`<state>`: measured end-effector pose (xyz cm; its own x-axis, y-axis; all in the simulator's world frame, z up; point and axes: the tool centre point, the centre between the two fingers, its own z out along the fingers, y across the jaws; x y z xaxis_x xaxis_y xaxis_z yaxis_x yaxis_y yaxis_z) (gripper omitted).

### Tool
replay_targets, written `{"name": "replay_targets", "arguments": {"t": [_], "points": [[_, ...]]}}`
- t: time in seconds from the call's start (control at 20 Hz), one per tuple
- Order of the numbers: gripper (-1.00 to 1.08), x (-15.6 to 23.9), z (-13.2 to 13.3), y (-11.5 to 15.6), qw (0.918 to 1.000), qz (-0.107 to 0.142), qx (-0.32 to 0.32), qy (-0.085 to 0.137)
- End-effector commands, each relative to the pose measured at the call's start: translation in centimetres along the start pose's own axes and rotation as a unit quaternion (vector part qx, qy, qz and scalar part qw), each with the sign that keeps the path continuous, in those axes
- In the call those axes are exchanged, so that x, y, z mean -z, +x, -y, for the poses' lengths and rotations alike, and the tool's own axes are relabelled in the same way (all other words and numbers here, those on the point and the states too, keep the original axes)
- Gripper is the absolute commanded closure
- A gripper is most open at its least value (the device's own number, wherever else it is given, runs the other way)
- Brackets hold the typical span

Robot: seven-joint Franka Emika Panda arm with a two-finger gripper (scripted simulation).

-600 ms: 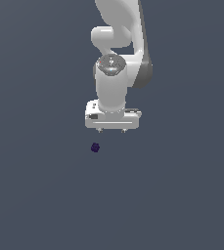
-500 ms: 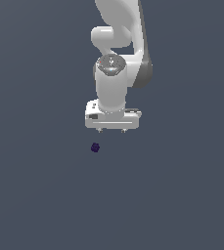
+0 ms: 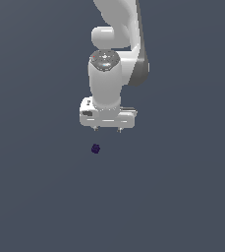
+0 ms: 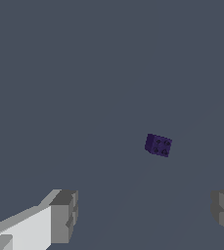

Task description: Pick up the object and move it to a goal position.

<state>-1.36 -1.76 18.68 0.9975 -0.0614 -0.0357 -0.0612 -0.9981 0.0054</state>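
Dark purple, nearly black, the object [image 3: 95, 148] is a tiny blocky lump lying on a flat slate-grey floor [image 3: 35, 197], w/ nothing else around it. It sits a little way off from the claw, out in front of the fingertips & nearer one finger than the other, not touching either. Up close in the wrist view it reads as a small brick shape [image 4: 158, 145] w/ round studs or pits on one face & a matte surface.

White, smooth & glossy, the arm hangs down from above, ending in a broad flat claw [image 3: 106, 129]. The claw is spread wide & holds nothing. The wrist view shows two grey, square-edged fingers [image 4: 63, 216] far apart, w/ bare floor between them.

Probably the claw is kept spread & pointing down so it can drop over the lump. It looks not yet lined up, so a sideways shift seems needed first. No goal marker is visible.
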Motion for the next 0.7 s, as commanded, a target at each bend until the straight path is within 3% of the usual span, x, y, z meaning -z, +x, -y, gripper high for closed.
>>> {"name": "replay_targets", "arguments": {"t": [0.0, 0.65], "points": [[-0.92, -0.1, 0.0, 0.0, 1.0, 0.0, -0.001, 0.0], [-0.92, -6.6, -3.6, 0.9, 0.9978, -0.009, -0.065, 0.005]]}}
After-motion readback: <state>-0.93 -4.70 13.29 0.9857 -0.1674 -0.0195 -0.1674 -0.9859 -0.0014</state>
